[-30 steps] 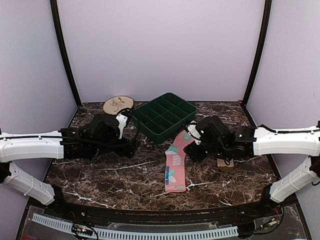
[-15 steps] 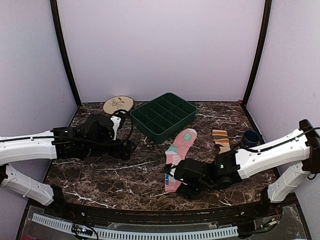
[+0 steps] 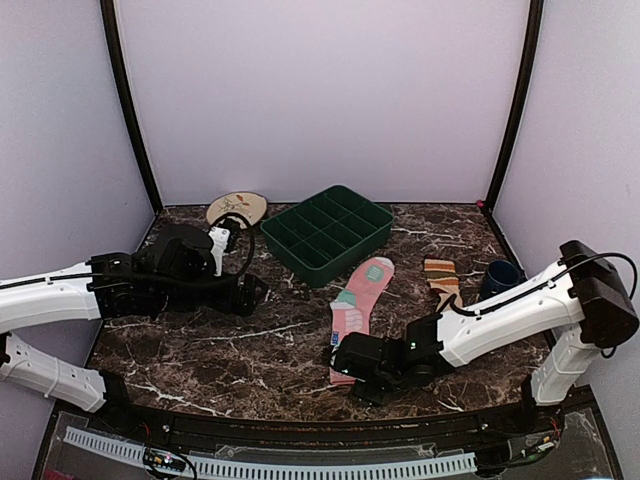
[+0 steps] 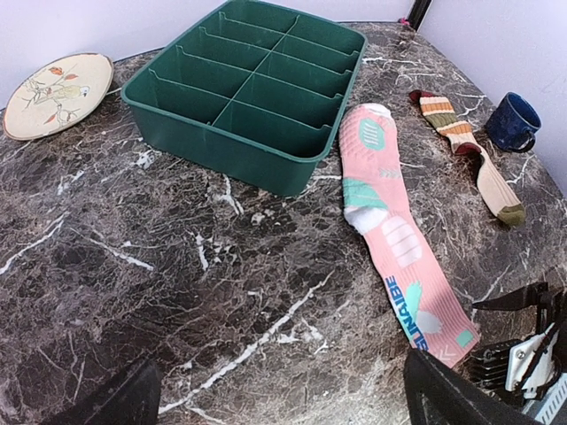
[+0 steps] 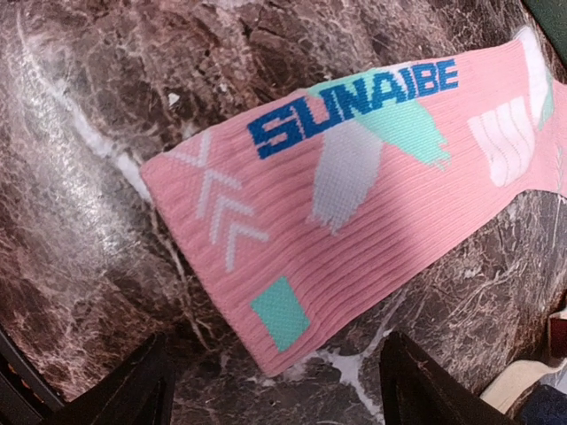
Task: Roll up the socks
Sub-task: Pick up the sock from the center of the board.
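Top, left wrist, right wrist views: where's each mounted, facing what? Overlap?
Top external: high behind the robot, looking down at the table; both arms, left end effector, right end effector.
Left wrist: on left arm, facing tray, plate, pink sock, tan sock, mug; own fingers bottom corners.
Right wrist: close over pink sock's lettered end; own fingers bottom corners.
Shared: pink sock, all three.

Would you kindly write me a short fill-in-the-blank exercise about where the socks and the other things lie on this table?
1. The pink sock lies flat beside the ___ divided tray.
2. The tan sock lies between the pink sock and the ___ mug.
3. The right gripper hangs over the pink sock's lettered end with its jaws ___.

Missing words: green; blue; open.
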